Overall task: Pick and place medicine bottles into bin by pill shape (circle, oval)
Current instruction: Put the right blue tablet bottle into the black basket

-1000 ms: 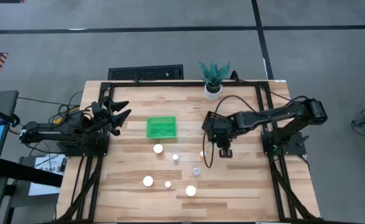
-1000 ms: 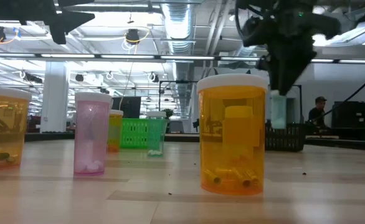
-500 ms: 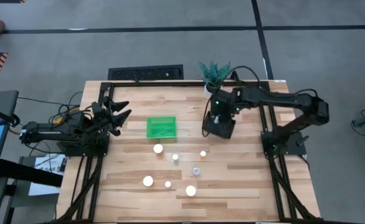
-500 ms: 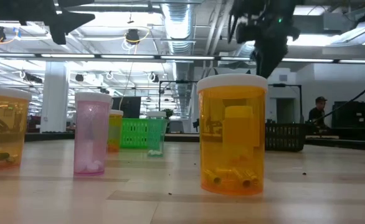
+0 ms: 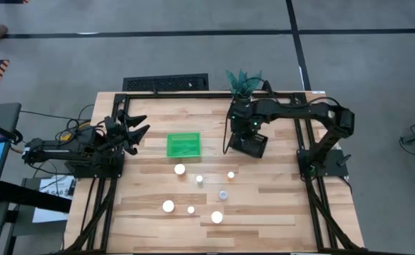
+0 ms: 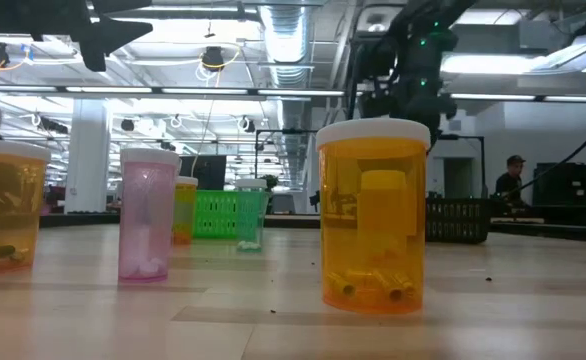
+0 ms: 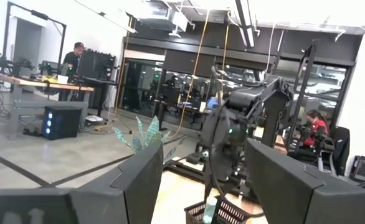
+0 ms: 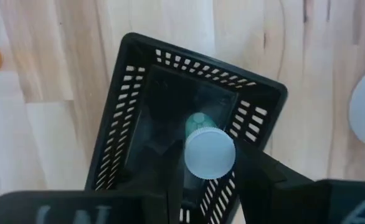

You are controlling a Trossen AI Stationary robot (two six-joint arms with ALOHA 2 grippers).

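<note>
Nearest the low camera, a wide amber medicine bottle with a white cap (image 6: 373, 215) stands upright on the light wooden tabletop (image 5: 278, 205), with a second amber bottle (image 6: 6, 215) at the view's edge and a narrow pink bottle (image 6: 148, 215) between them; none of these has shifted since the earlier frames. From above, seven white-capped bottles show loose on the near half of the tabletop, among them the large cap (image 5: 180, 169) closest to the green mesh basket (image 5: 183, 145), which also sits where it did. Farther back, the right gripper (image 8: 208, 171) has travelled from above the loose bottles, where it was a second ago, to a position over the black mesh basket (image 8: 139, 106) near the potted green plant in a white pot (image 5: 243, 83). Its fingers (image 8: 257, 174) are closed partway on a small teal bottle with a white cap (image 8: 209, 153), held cap-up directly above the basket's interior, not yet released. The left gripper (image 5: 131, 131) remains parked at the left edge of the tabletop, well apart from every bottle, its fingers spread wide and holding nothing, unchanged from before. Beyond the tabletop, a person in a cap (image 6: 514, 180) sits in the room.
</note>
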